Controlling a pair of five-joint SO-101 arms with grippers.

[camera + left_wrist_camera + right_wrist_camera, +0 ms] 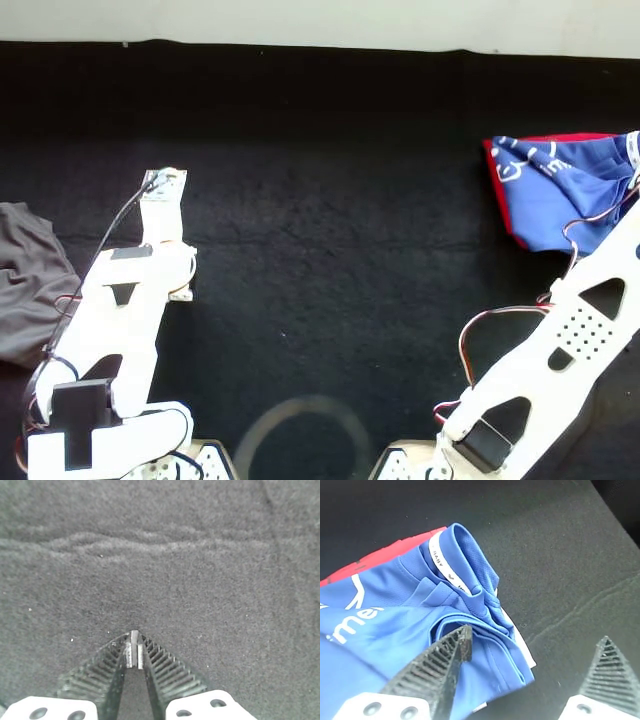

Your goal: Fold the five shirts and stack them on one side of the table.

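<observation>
Left gripper (133, 642) clenched, empty, above bare bench (330, 250), left of centre. Right gripper (535, 636) released, spread over edge of blue shirt (560, 195), far right, lying on red shirt (495, 180). Grey shirt (25, 280) crumpled at left edge.

The table (320, 250) is covered by a black, felt-like cloth (330, 110), in which low wrinkles (125, 542) are seen. Beyond the far edge, a pale, brightly lit strip (300, 20) is shown. A faint grey ring mark (300, 400) is seen near the near edge, about midway across.
</observation>
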